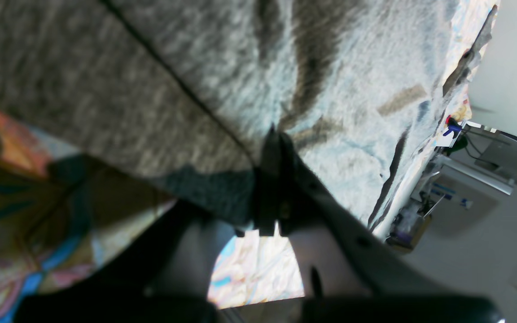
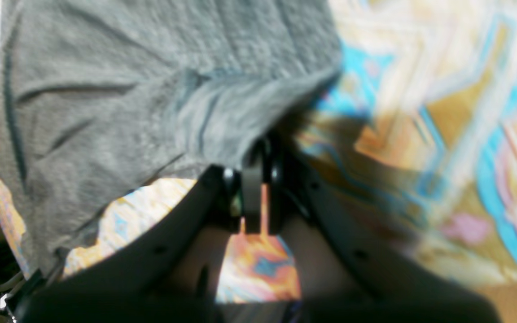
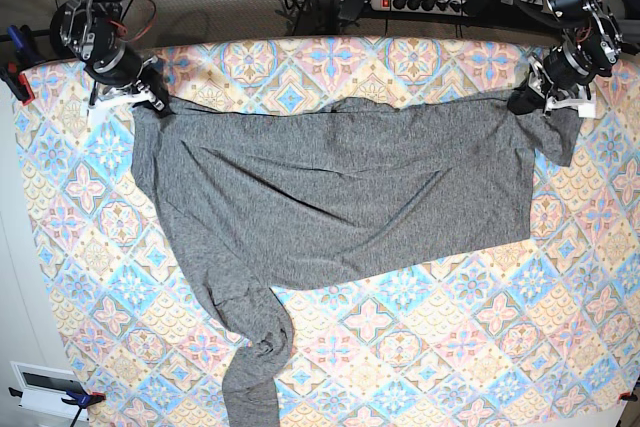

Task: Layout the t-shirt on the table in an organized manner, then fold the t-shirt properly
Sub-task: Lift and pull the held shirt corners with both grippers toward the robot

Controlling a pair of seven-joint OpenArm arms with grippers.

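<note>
T-shirt (image 3: 330, 187): heathered dark grey, long-sleeved, spread wide across the table (image 3: 420, 347), stretched between two sets of fingers at the far corners. Upper edge pulled nearly straight from one pinch point to the other, with a small bump of collar about midway. Body mostly flat, a few shallow creases running diagonally. One sleeve trailing down from the lower body on the right gripper's side, twisted and bunched, reaching the near table edge. On the left gripper's side, a short flap of fabric hanging past the fingers toward the table's side edge.

Table covered in diamond tiles of pastel blue, pink and cream with floral medallions; bare pattern showing all around the garment.

Left gripper (image 1: 273, 134): fingers (image 1: 265, 179) pressed together on the shirt's edge, dark seam line running up and away from the tips, fabric filling the view beyond them.

Right gripper (image 2: 265, 148): fingers (image 2: 251, 197) closed tight, a fold of grey knit gathered at the tips, cloth fanning away to one side, patterned table to the other.

Small clamps (image 3: 20, 72) gripping the tablecloth at the table's edge.
</note>
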